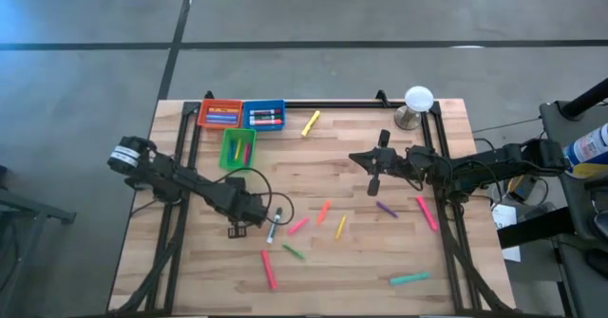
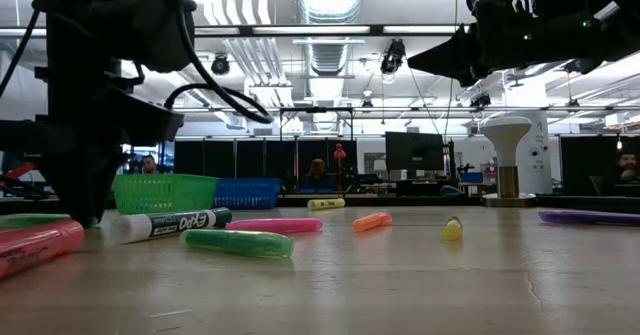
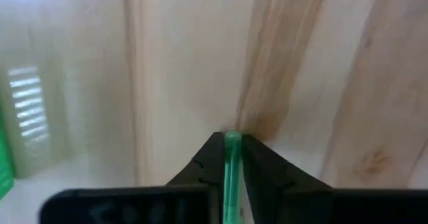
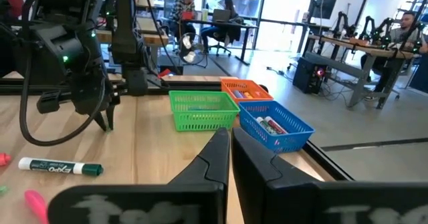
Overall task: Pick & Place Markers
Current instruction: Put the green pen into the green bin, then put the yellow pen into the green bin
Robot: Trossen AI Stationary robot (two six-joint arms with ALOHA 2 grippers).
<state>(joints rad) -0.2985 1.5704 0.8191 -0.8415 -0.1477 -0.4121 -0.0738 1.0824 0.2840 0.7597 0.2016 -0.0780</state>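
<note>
Wooden table (image 1: 361, 261) scattered with markers (image 1: 323, 212); left gripper (image 3: 232, 158) pinches a thin green marker (image 3: 232, 174) low over the wood. Light, rigid, slick: grip mid-barrel. Right gripper (image 4: 231, 144) clenched, empty, raised.

Orange bin (image 1: 218, 115), blue bin (image 1: 264, 116) and green bin (image 1: 237, 148) cluster on the wooden surface (image 1: 361, 271), a white-domed stand (image 1: 416, 106) nearby.
</note>
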